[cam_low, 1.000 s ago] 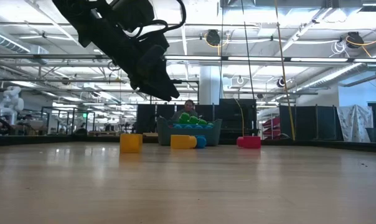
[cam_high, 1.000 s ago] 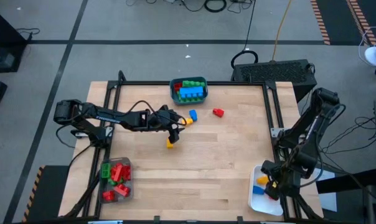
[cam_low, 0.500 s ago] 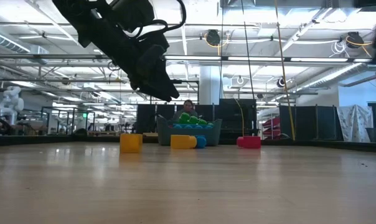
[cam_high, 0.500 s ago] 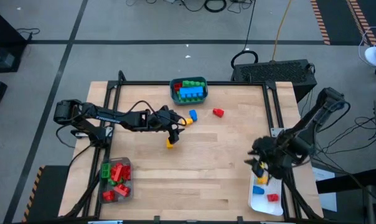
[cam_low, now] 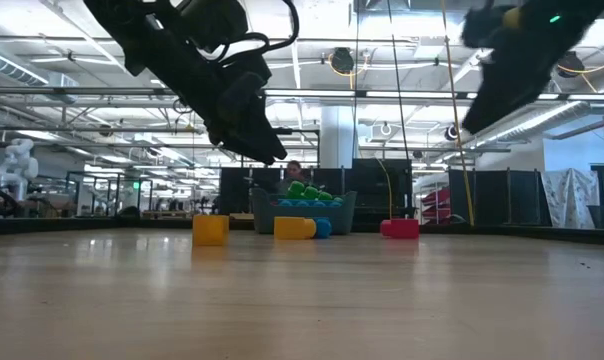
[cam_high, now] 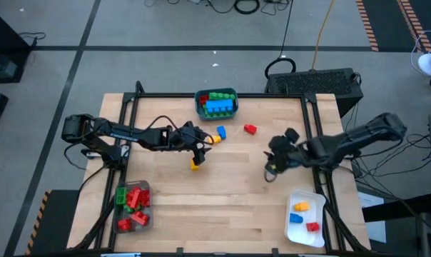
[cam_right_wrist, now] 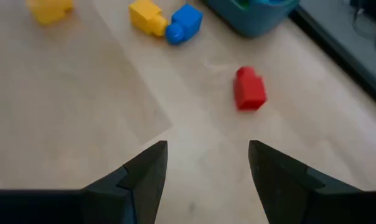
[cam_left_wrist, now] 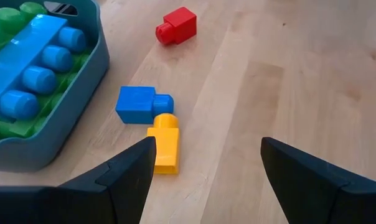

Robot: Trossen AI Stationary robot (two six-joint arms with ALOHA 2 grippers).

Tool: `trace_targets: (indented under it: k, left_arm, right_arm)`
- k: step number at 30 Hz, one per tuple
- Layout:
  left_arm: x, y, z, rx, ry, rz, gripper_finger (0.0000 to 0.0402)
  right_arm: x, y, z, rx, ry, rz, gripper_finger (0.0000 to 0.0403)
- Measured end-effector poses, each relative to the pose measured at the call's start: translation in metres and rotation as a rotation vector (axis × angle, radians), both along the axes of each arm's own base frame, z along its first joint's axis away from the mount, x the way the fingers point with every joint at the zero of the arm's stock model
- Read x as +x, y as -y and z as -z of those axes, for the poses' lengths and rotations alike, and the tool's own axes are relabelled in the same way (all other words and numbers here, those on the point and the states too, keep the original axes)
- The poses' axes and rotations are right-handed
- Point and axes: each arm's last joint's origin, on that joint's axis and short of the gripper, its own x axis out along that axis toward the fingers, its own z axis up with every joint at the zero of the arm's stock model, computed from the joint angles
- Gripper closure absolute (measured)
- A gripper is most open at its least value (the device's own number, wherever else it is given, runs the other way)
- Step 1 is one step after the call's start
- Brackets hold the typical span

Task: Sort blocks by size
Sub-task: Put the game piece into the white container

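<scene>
Blocks: red block (cam_high: 250,129), blue block (cam_high: 220,130) and two yellow ones loose mid-table, rest binned | right gripper (cam_high: 271,170) swung off the white tray (cam_high: 294,232) toward centre, jaws wide, empty; red piece dropped there | left gripper (cam_high: 199,150) hung open, motionless, over a yellow block (cam_high: 195,165) | next pick probably the red one.

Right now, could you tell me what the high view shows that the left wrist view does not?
Only the high view shows the white tray with its blocks, the clear bin of red blocks, a lone yellow block, and both the left gripper and the right gripper. Only the left wrist view shows the studs on the long blue block up close. Both show the teal bin, the red block, and the blue and yellow pair.
</scene>
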Motion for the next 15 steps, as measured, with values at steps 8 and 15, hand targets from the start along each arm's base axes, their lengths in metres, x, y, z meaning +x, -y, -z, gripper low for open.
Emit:
trace_targets:
  k: [8, 15]
  left_arm:
    - [0.001, 0.007, 0.000, 0.000, 0.000, 0.025, 0.0110]
    - [0.000, 0.011, 0.002, -0.002, -0.021, 0.038, 0.0110]
  right_arm:
    - [0.034, 0.043, 0.012, -0.053, -0.080, -0.077, 0.0151]
    - [0.058, 0.082, 0.032, -0.051, -0.139, -0.160, 0.0125]
